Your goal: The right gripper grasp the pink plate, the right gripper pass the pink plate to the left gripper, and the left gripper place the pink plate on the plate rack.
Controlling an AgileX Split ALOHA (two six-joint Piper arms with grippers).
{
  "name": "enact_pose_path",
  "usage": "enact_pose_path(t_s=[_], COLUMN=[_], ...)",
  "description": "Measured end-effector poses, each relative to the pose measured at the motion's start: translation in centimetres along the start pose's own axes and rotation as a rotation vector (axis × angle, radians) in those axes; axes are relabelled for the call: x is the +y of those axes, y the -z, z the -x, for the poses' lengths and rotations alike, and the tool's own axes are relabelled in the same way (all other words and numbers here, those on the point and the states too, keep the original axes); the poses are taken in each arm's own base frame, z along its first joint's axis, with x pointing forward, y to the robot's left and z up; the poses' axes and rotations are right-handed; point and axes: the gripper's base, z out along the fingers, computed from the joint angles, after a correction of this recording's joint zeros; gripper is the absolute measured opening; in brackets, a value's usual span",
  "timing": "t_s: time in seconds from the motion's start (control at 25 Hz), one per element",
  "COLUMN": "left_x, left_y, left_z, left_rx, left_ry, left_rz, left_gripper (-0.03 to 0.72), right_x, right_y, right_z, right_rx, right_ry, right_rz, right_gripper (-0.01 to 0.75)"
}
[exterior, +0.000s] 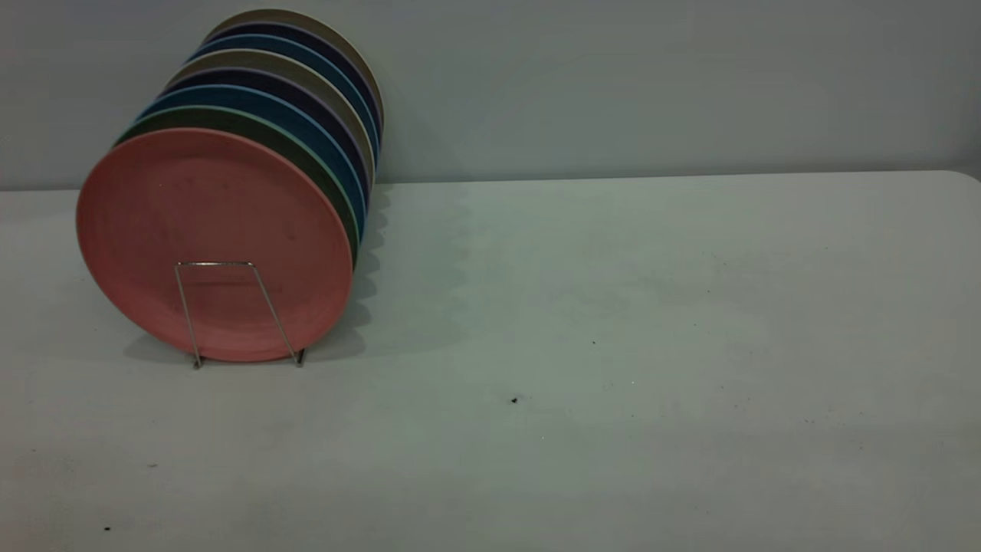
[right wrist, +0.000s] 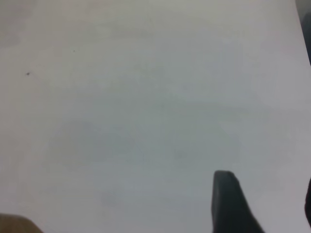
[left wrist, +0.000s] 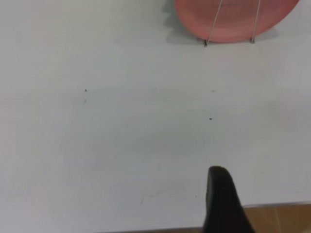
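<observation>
The pink plate [exterior: 214,238] stands upright at the front of the plate rack [exterior: 230,310], far left on the surface [exterior: 613,383]. My left fingers [left wrist: 221,204] and right fingers [right wrist: 231,201] hover empty; whether spread or closed, I cannot tell.

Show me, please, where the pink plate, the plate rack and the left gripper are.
pink plate [exterior: 214,222], exterior view, middle of its face.
plate rack [exterior: 214,264], exterior view, top bar of front wire loop.
left gripper [left wrist: 221,204], left wrist view, its one visible finger.
</observation>
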Motion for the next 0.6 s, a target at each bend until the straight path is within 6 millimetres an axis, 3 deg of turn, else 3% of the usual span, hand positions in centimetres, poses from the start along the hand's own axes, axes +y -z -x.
enact_pose_path(t_s=[0.6], left_x=[-0.02], left_y=[0.03], left_z=[-0.05], left_rx=[-0.001], left_ry=[0.006], left_rz=[0.008], left_gripper=[0.472], right_x=[0.00], right_y=[0.00], right_z=[0.00], right_rx=[0.000], right_ry=[0.000], right_rz=[0.000], right_gripper=[0.388])
